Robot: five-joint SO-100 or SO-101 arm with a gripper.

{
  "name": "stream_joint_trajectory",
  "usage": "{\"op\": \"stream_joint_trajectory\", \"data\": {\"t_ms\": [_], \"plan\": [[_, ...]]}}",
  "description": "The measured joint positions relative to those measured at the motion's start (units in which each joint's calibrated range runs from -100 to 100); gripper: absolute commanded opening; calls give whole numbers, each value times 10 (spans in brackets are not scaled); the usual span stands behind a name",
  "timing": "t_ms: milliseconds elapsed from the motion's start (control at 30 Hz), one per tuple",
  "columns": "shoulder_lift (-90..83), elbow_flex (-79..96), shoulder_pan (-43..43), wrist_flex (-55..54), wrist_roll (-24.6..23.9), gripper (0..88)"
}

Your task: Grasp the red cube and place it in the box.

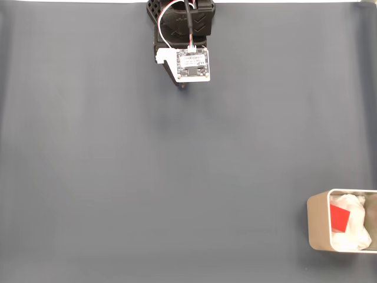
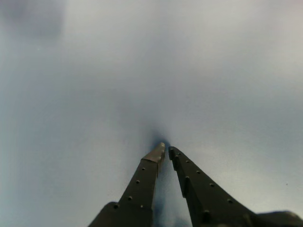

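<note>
Red cube (image 1: 339, 217) already lies on white padding inside the box (image 1: 315, 227), at the fixed view's lower right. Far off at top centre, the claw (image 2: 164, 150) is empty, tips nearly together, over the grey worktop (image 1: 147, 177).

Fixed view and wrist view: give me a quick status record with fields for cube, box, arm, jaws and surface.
cube: red cube lies inside the box on white padding
box: beige box at the fixed view's lower right edge, partly cut off
arm: at top centre of the fixed view, far from the box
gripper: jaws nearly closed, tips almost touching, nothing between them
surface: plain grey mat
task state: cube appears placed
</note>
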Motion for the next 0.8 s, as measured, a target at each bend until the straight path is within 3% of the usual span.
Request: {"op": "stream_joint_trajectory", "data": {"t_ms": [800], "plan": [[-6,0,0,14,-13,2]]}}
